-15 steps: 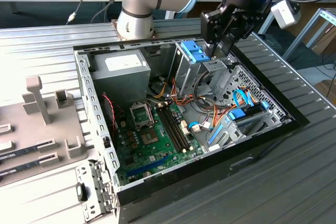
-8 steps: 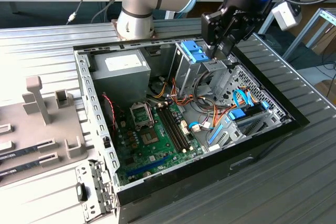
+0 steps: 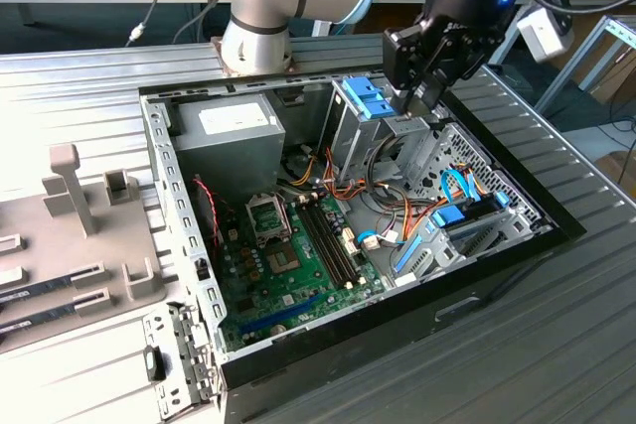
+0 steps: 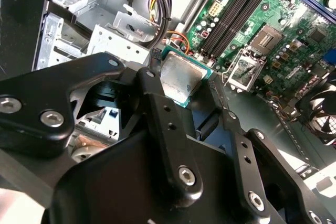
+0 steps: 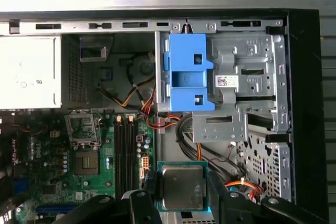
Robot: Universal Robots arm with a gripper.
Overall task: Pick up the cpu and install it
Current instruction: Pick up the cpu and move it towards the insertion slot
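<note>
**cpu pinched in my tool, above the open case**

exterior view: my tool [image 3: 415,98], black and blocky, hangs over the grey metal drive cage [image 3: 397,141] towards the exterior view's right of the open computer case [image 3: 497,257]. the case is a black box with bare steel walls, lying on a ribbed metal tabletop [image 3: 566,345]. on the green motherboard [image 3: 298,290], the square socket frame [image 3: 268,215] sits well apart from my tool, with the long dark memory slots [image 3: 328,235] between them. a plain grey power supply [image 3: 224,131] fills the far corner.

second wrist view: my two black fingers [image 4: 152,85], flat bars with bolt heads, are drawn in on opposite edges of the cpu [image 4: 181,80]. it is a thin square with a dull silvery lid and a narrow green rim. it is held up in the air, off the board, and looks tilted. the socket frame [image 4: 245,69] is shiny metal and lies off to one side.

first wrist view: the cpu [image 5: 182,186] sits clamped between my fingers, over the bundle of orange and black cables beside the board. a glossy blue plastic bracket [image 5: 185,72] is on the perforated steel cage.
</note>
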